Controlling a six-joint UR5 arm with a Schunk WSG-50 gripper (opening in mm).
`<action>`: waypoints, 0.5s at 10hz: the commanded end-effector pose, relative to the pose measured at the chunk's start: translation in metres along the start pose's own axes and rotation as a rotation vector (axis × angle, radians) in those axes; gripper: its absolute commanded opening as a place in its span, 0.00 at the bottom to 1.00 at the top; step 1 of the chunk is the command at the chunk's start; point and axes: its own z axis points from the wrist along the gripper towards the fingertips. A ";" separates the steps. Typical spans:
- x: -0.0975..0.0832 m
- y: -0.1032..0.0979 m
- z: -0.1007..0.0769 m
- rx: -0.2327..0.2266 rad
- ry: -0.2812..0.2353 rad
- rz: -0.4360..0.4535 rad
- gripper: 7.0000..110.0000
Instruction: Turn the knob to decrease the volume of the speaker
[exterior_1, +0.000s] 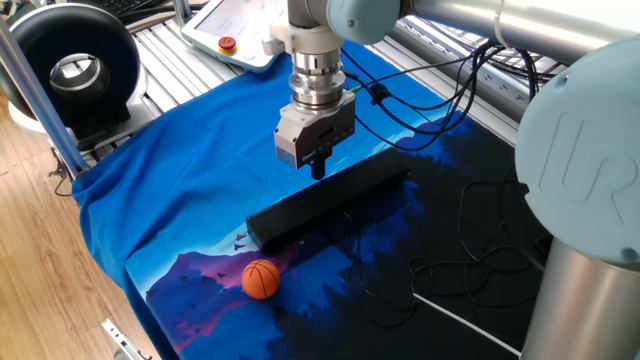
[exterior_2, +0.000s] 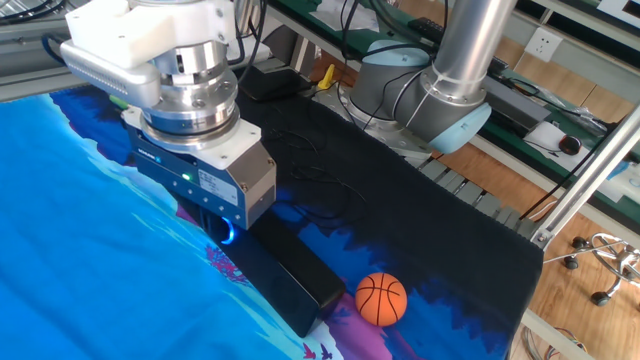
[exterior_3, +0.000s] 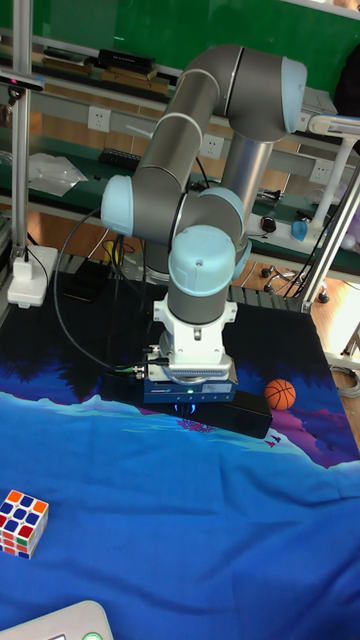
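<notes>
In one fixed view, I have the end effector (exterior_1: 317, 168) hanging at a slight tilt over the speaker (exterior_1: 328, 205), its dark fingers drawn narrow, with the tips at or just above the top face near the far half of the bar. I cannot see the knob itself here, so I judge the step in hand to be seating the fingers around it. To do that well I would descend slowly, keep the wrist steady so the turn stays on the knob's axis, and close only enough to stop slipping; too much side load would slide the light bar across the cloth. The speaker is a long, matte-black box lying diagonally on the blue printed cloth of the table (exterior_1: 190, 170), with an orange ball (exterior_1: 260, 278) near its closer end.

In the other fixed view, the end effector body (exterior_2: 205, 185) hides the fingertips and whatever they meet, so whether they grip anything I cannot tell. The speaker's (exterior_2: 290, 275) near end shows a plain, squared-off black face, just beside the ball (exterior_2: 381, 298).

In the tall fixed view, the arm blocks most of the bar; it shows on both sides of the gripper, its right end (exterior_3: 252, 412) most clearly, with a blue glow beneath the wrist.
</notes>
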 end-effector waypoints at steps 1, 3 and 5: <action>-0.001 0.000 0.001 -0.008 -0.005 0.001 0.00; 0.000 -0.003 0.002 0.001 -0.004 0.001 0.00; 0.000 -0.005 0.003 0.002 -0.004 -0.002 0.00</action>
